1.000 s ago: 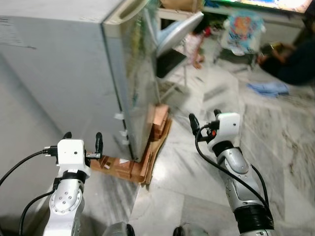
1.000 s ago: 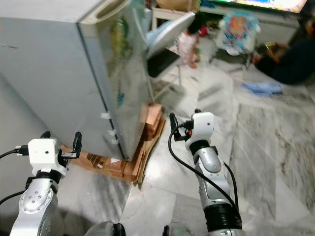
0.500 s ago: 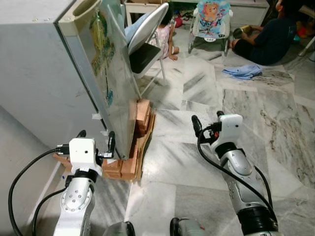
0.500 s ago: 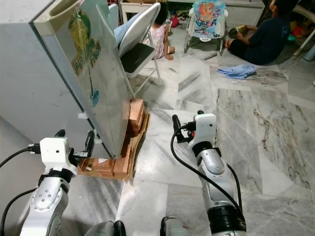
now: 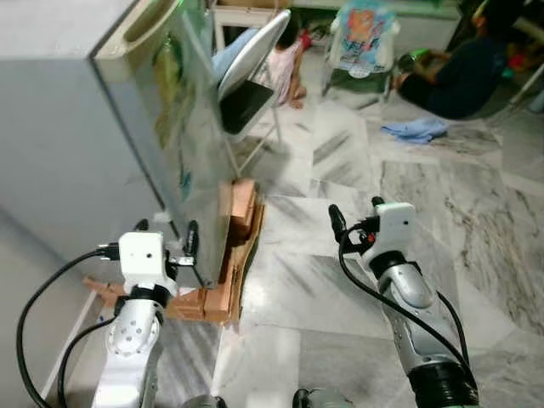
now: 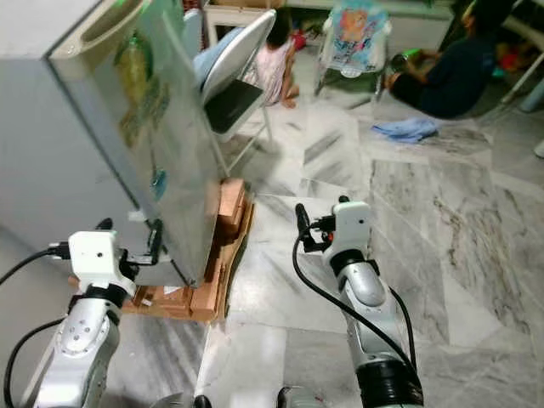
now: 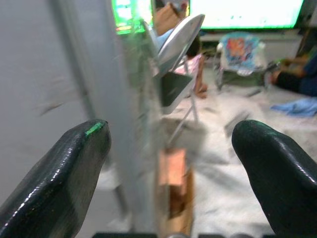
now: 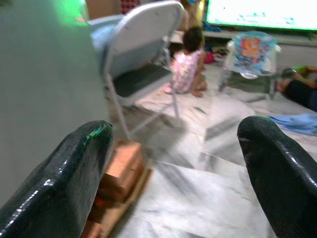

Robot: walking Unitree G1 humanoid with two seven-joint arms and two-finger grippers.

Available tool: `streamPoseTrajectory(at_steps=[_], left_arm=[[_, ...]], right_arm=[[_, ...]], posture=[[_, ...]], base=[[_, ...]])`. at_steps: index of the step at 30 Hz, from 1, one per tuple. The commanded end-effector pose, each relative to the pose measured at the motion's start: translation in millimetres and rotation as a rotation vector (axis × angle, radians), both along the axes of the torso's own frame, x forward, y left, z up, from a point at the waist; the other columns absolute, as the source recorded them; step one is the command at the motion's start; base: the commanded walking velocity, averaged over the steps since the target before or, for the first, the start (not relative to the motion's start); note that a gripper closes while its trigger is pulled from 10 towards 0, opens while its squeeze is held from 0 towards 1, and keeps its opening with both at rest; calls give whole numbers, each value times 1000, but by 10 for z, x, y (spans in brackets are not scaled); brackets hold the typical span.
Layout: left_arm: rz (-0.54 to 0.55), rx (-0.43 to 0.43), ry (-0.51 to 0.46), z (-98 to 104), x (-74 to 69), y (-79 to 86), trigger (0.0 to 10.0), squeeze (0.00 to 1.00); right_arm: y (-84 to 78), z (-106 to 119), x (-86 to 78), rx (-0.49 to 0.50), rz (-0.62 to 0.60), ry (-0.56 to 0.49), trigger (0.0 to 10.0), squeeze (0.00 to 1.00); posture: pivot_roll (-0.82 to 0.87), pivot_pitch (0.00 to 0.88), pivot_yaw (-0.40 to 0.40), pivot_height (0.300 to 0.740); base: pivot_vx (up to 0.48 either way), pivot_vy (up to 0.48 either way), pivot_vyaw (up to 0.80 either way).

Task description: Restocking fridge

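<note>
Standing close to the fridge (image 5: 110, 136), the left gripper (image 5: 166, 238) and right gripper (image 5: 353, 217) were both wide open, holding nothing. Bumping the bricks (image 5: 238, 208) underneath might have wobbled it.

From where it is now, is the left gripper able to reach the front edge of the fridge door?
Probably yes. The left gripper, open, is held up close beside the fridge door at its lower corner, and nothing stands between them.

You see two silver jointed arms with white boxy wrist housings, black cables looping off each, and glossy black fingers on the left gripper (image 5: 167, 238) and right gripper (image 5: 356, 212).
</note>
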State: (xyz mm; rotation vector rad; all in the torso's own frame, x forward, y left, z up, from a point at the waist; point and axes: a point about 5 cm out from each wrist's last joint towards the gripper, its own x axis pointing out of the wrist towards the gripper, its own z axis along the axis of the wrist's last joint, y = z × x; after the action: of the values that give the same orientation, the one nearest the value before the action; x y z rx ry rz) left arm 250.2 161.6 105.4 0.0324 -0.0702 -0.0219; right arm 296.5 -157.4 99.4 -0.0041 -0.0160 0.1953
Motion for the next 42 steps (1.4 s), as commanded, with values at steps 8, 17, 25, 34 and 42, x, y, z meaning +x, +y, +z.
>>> streamPoseTrajectory(at_steps=[8, 17, 25, 34, 42], left_arm=[[13, 10, 13, -44, -35, 20, 10000, 0], [19, -13, 31, -74, -12, 48, 10000, 0], [44, -16, 44, -100, 36, 102, 10000, 0], [63, 13, 87, -208, -37, 131, 10000, 0], [85, 52, 105, -262, 74, 167, 10000, 0]], right_arm=[[2, 32, 11, -8, 3, -8, 10000, 0], [-17, 38, 17, -23, -1, -8, 10000, 0], [-49, 1, -17, -49, 6, 14, 10000, 0], [-37, -374, -220, -72, 50, 246, 10000, 0], [26, -502, -299, -88, 161, 369, 10000, 0]], posture=[[-35, 138, -5, 740], [-44, 143, -3, 740], [-53, 152, -14, 740], [-46, 149, -19, 740], [-46, 147, -30, 740]], base=[[345, 0, 0], [0, 0, 0], [0, 0, 0], [0, 0, 0], [0, 0, 0]])
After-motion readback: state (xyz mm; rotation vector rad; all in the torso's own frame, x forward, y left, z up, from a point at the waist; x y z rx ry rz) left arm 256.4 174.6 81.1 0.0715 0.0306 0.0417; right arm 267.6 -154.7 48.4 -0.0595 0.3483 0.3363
